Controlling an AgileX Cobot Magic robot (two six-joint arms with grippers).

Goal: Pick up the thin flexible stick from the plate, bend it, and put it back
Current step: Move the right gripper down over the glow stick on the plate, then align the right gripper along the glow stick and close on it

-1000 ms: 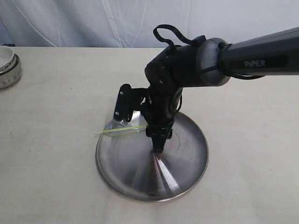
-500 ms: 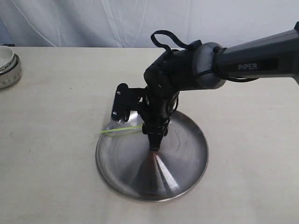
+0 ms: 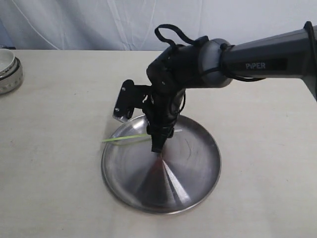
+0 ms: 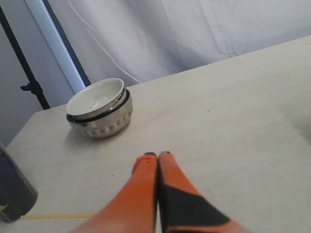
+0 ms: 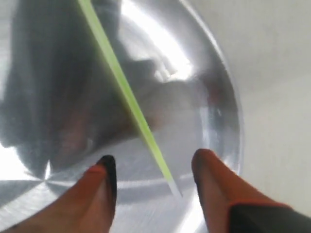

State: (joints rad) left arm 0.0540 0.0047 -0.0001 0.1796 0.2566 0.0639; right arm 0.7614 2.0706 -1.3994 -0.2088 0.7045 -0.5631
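Fingers of the right tool stand wide apart, straddling the thin flexible stick without gripping it. Over the last second this tool has kept its height above the plate and drifted toward the stick, which has barely shifted: it lies across the plate's far-left part, one end poking over the rim. Pickup looks imminent but not yet made. Off at the counter's side, the left tool sits closed and empty near the white bowl.
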